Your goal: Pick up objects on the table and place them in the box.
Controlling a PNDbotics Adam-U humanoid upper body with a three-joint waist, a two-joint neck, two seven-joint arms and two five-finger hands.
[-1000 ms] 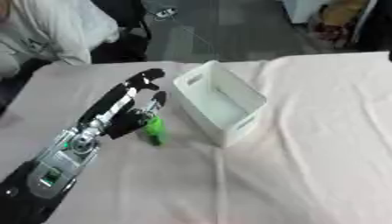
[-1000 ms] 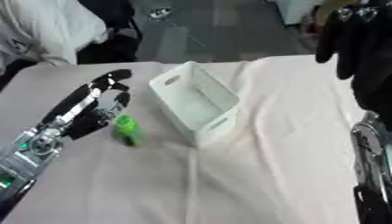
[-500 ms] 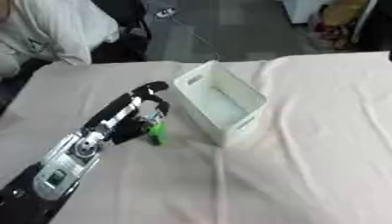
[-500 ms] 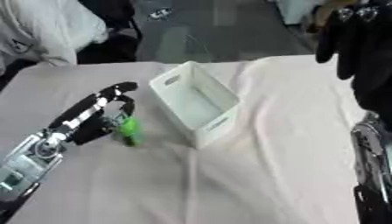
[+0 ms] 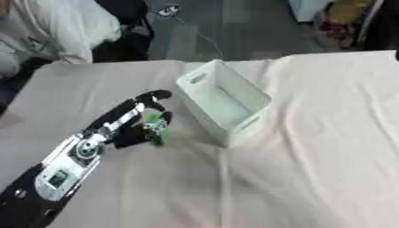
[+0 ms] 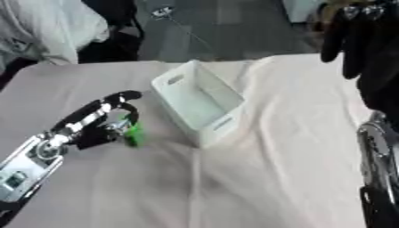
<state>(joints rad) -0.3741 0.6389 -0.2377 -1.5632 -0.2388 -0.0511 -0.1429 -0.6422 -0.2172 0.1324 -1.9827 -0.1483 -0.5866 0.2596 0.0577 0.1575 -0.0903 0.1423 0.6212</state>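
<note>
**A:** How far along is it?

**B:** Early, I'd judge. The white box (image 5: 224, 108) sits on the cloth-covered table (image 5: 327, 147), and what shows of its inside looks empty. The only loose object I can find is a small green thing (image 5: 158, 130) on the cloth just left of the box, near its closer end.

**A:** Is anything holding it?

**B:** The left hand (image 5: 134, 121) is right on it, fingers open and reaching past the green thing, thumb side under. It looks like a grasp not yet closed, but the object is partly hidden by the fingers, so I cannot tell whether it is off the cloth.

**A:** And the other hand?

**B:** The right hand (image 6: 360, 40) hangs high at the upper right of the right eye view, well away from the work, fingers curled shut, holding nothing.

**A:** So what is left?

**B:** Nearly everything: lift the green thing, carry it the short way right over the box rim, let go.
</note>
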